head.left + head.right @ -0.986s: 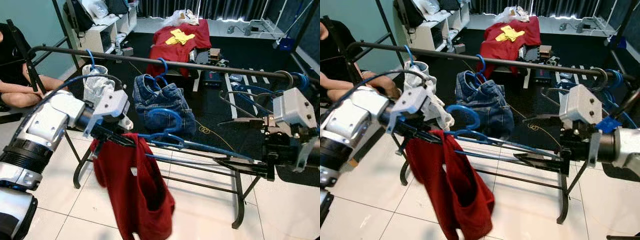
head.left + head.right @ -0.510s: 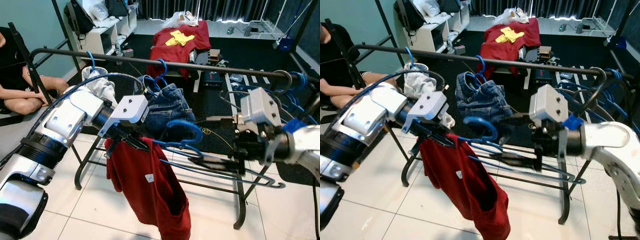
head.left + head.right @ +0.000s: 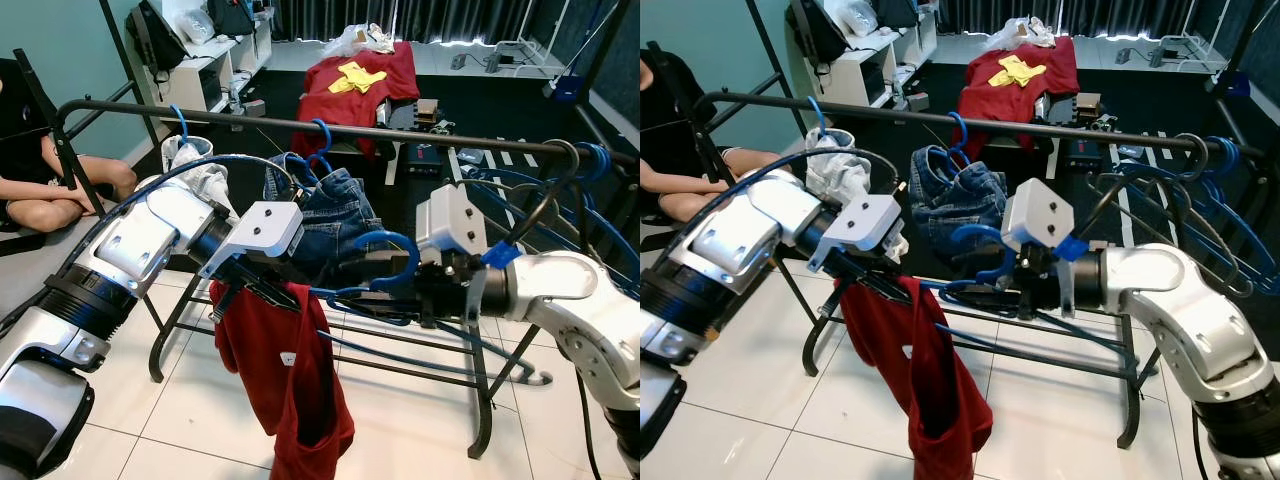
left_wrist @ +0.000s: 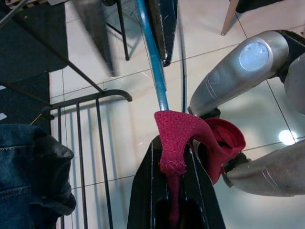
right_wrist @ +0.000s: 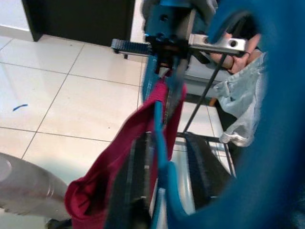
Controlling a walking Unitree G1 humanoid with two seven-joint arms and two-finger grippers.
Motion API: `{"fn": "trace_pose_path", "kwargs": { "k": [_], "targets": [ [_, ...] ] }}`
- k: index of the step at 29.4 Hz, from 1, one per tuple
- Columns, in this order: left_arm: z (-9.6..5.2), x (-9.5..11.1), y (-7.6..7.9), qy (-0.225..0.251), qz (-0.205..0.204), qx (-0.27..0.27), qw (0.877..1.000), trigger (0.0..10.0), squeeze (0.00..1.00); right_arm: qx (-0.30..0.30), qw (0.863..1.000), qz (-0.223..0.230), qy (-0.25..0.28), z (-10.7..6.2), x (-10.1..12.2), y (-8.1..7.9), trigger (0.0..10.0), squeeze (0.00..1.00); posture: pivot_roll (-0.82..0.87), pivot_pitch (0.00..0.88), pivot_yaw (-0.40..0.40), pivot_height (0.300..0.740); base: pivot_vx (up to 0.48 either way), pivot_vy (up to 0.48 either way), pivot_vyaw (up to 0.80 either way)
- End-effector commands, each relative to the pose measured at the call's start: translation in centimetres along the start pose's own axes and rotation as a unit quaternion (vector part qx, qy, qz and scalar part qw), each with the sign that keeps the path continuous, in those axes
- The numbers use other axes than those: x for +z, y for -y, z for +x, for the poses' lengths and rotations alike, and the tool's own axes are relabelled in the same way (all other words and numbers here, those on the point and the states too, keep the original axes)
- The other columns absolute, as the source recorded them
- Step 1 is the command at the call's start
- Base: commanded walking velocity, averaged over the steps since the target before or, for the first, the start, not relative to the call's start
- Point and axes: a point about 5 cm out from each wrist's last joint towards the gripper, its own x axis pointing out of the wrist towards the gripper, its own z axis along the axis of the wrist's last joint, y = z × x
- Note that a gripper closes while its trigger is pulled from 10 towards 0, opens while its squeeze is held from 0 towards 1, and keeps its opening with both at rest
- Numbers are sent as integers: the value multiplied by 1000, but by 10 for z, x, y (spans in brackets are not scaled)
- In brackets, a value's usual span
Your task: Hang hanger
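Now my right gripper (image 3: 372, 297) has swung in close, still open around the blue hanger (image 3: 385, 262); my left gripper (image 3: 262, 290) pinches its red shirt (image 3: 290, 370). Hanger's below the rail (image 3: 400, 131), hook up, so I still need to lift.

A person's bare legs (image 3: 62, 190) rest at the left edge beside a white shelf unit (image 3: 205, 70), while farther back a red cloth (image 3: 352, 85) with a yellow piece (image 3: 350, 76) on it drapes over furniture on dark carpet.
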Motion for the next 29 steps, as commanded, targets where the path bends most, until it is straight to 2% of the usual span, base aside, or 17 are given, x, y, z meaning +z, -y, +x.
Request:
{"fn": "trace_pose_path", "kwargs": {
  "k": [1,6,16,17,19,20,21,26,29],
  "targets": [
    [-2,11,-3,3,34,-22,999,0,0,-6,999,20,-29,-2,-10,0,0,0,-53,11,61,740,0,0,0],
    [-2,12,-5,0,41,-23,999,0,0,11,998,29,-49,-2,-16,-3,0,0,-57,10,59,740,0,0,0],
    [-3,11,-7,-9,48,-16,999,0,0,7,998,29,-50,0,-17,-1,0,0,-55,10,58,740,0,0,0],
    [-3,13,-13,0,53,5,999,4980,12,-16,999,24,-43,-1,-15,4,0,0,-55,9,60,740,0,0,0],
    [-3,14,-15,4,55,16,998,4980,12,-25,999,21,-41,-1,-14,6,0,0,-55,9,60,740,0,0,0],
    [-3,15,-18,14,55,29,998,10000,639,-37,998,19,-37,-1,-13,9,0,0,-57,8,62,740,0,0,0],
    [-4,16,-21,20,58,41,997,10000,1000,-50,998,16,-30,-2,-11,12,0,0,-58,9,62,740,0,0,0],
    [-7,20,-26,34,61,69,995,10000,1000,-78,997,8,-6,-3,-6,18,0,0,-58,9,63,740,0,0,0],
    [-24,27,-37,60,69,140,986,10000,1000,-109,994,-2,30,-5,4,24,0,0,-55,11,66,740,0,0,0]
  ]
}}
